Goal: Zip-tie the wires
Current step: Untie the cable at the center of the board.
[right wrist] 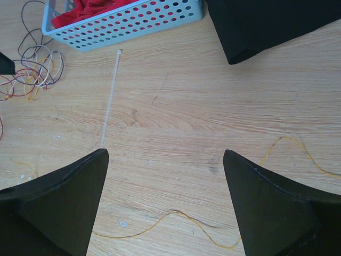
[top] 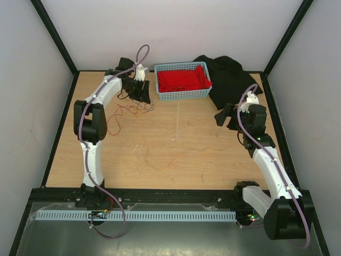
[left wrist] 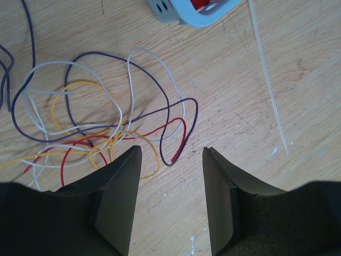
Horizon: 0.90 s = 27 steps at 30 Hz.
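Task barely begun. Thin curly multicoloured wires (left wrist: 106,130) lie in loose tangle, far left. Whitish straight plastic zip tie (left wrist: 270,90) lies flat just right of them, unthreaded. Left gripper (left wrist: 170,197) jaws half apart over tangle's near edge, empty. Right gripper (right wrist: 165,202) jaws wide, empty.

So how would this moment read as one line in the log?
left tool: open, at the wires, nothing held | right tool: open, empty | zip tie: flat on table by basket, unused
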Motion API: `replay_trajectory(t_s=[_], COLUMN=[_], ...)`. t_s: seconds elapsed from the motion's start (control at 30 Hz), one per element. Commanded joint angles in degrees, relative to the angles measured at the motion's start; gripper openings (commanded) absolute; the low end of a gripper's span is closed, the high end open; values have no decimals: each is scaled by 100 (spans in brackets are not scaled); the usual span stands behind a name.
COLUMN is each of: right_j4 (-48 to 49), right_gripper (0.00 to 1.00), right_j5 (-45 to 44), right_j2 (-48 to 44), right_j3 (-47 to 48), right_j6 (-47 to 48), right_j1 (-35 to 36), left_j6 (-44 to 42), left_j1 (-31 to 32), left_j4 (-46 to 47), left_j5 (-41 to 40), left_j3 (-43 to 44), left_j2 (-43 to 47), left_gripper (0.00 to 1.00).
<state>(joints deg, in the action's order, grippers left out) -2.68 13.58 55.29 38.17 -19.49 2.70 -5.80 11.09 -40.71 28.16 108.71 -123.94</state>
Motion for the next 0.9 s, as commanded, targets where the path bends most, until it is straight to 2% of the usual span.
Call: replay_trajectory(t_s=[0.0,0.3,0.43,0.63,0.87], right_j4=[208,245,272,298,368], right_gripper=[100,100,100,100,100], right_j5=[98,108,119,114,287], right_j2=[-31,4,35,63,97], right_j3=[59,41,29,26,116], right_j6=[-55,-46,-52,-55,-170], right_j1=[-13,-15,-13,-15,-15], left_j6=[-157,-152,-154,-227,-88], left_j1=[78,132,134,155,-47], left_j4=[16,29,45,44,37], left_j5=[128,174,236,284,303], left_j3=[333,496,550,477,483], left_j2=[-173,-366,-355,-319,267], left_gripper=[50,35,24,0,0])
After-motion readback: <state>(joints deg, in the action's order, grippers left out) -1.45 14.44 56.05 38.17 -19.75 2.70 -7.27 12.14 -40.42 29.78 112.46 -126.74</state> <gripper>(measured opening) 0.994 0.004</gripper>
